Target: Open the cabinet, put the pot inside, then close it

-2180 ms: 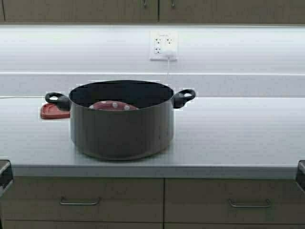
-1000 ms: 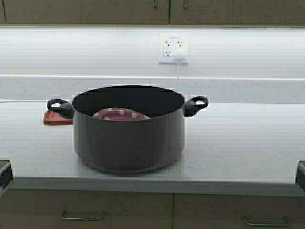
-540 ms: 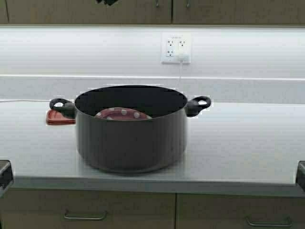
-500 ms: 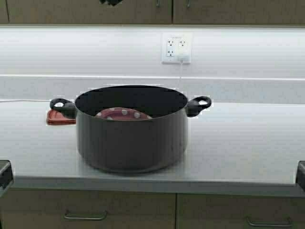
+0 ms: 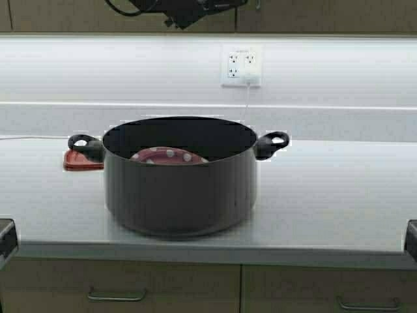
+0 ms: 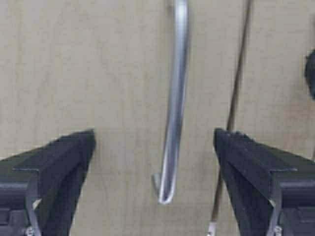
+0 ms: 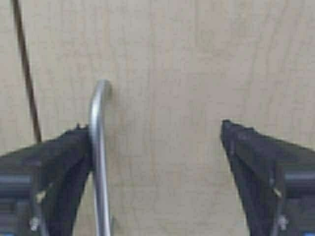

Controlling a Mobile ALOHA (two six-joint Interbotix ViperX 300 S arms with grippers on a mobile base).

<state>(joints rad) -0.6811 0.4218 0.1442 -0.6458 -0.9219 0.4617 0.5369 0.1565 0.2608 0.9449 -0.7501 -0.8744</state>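
The pot (image 5: 179, 189), wide and grey with black loop handles, stands on the counter (image 5: 332, 202) in the middle of the high view. The cabinet (image 5: 326, 16) shows as a tan strip along the top. Part of my left arm (image 5: 189, 9) reaches up in front of it. In the left wrist view my left gripper (image 6: 155, 147) is open close to a door, with a slim metal handle (image 6: 174, 123) between its fingers, untouched. My right gripper (image 7: 156, 142) is open too, facing the other door. Its handle (image 7: 98, 162) runs right beside one finger (image 7: 54, 167).
A red dotted thing (image 5: 168, 155) lies inside the pot. Behind the pot's left handle lies a flat red lid (image 5: 83, 161). A wall outlet (image 5: 241, 65) has a white cord plugged in. Floor drawers with pulls (image 5: 116, 297) sit below the counter edge.
The robot drove slightly closer and to the left at first, then held still. My left arm has moved into the top of the high view.
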